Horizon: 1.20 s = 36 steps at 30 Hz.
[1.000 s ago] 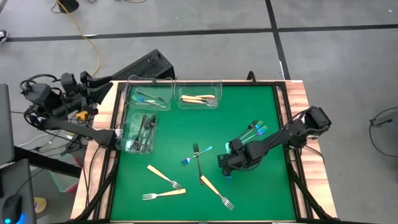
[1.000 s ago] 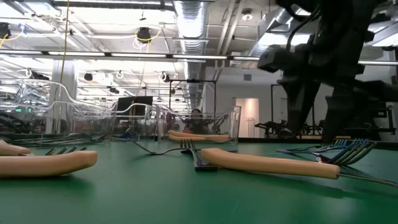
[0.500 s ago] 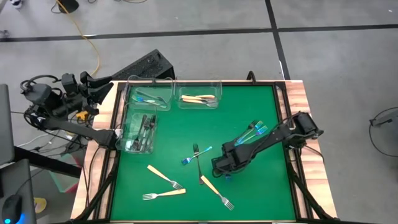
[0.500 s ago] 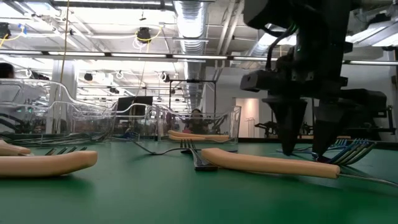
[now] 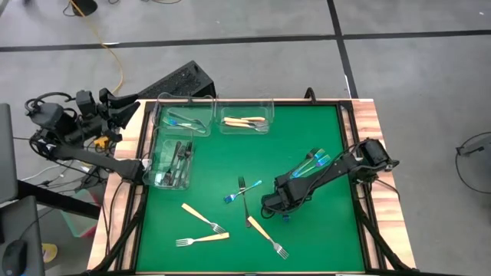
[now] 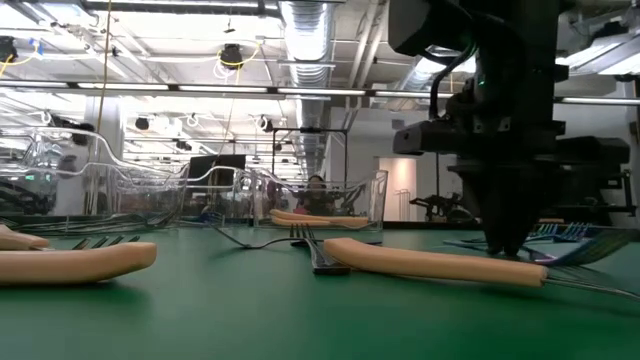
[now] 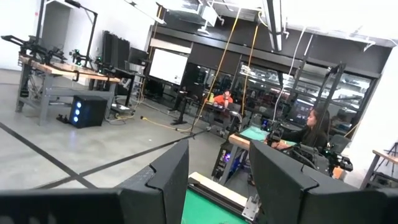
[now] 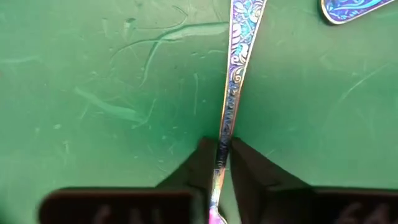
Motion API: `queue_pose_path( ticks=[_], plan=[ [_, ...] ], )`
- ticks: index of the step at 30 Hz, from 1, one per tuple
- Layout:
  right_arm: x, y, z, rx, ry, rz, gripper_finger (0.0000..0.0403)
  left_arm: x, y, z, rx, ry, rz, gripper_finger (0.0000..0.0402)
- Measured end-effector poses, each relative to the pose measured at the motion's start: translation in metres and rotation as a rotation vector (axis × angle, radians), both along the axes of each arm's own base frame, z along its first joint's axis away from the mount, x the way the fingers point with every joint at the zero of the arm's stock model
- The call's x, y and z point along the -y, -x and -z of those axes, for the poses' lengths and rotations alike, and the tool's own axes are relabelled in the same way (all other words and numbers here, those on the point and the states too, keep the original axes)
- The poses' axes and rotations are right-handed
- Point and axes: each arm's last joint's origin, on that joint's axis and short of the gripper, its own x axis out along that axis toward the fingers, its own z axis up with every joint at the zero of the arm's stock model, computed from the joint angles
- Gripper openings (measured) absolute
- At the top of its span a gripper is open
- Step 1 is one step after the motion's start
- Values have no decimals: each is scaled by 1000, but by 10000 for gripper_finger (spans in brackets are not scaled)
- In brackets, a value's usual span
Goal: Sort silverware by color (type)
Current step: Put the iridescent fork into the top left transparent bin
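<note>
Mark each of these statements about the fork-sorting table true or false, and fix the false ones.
1. The right gripper has its fingers on either side of a blue iridescent fork. True.
2. The left gripper works over the green mat. False: it waits beyond the table's left edge.
3. Dark forks lie in a clear bin. True.
4. No tan-handled forks remain on the mat. False: several lie loose there.

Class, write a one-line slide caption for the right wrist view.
Right claw closes on the handle of a blue-iridescent fork lying on the green mat.
</note>
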Motion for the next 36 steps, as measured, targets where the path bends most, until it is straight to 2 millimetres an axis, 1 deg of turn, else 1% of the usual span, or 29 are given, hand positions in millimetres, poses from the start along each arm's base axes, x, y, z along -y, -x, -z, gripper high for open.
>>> queue_pose_path(
  ticks=[3,5,8,11,17,23,29,36],
  plan=[
    [0,0,0,1,-1,-1,28,0,0,0,0,0,0,153],
    [0,0,-2,9,-4,-3,12,0,0,1,-6,-1,0,153],
    [-1,-1,-3,19,-9,-2,13,0,0,2,-21,1,2,153],
    [-3,-7,-8,43,-20,-33,13,0,-1,2,-22,1,2,153],
    [8,-26,-27,109,-5,-118,10,0,-1,4,-35,-1,2,153],
    [27,-48,-54,203,75,-192,9,0,-1,5,-44,3,3,153],
    [53,-70,-89,305,173,-284,9,0,-1,6,-48,23,7,153],
    [81,-90,-133,427,303,-374,9,0,-1,6,-47,25,7,153]
  ],
)
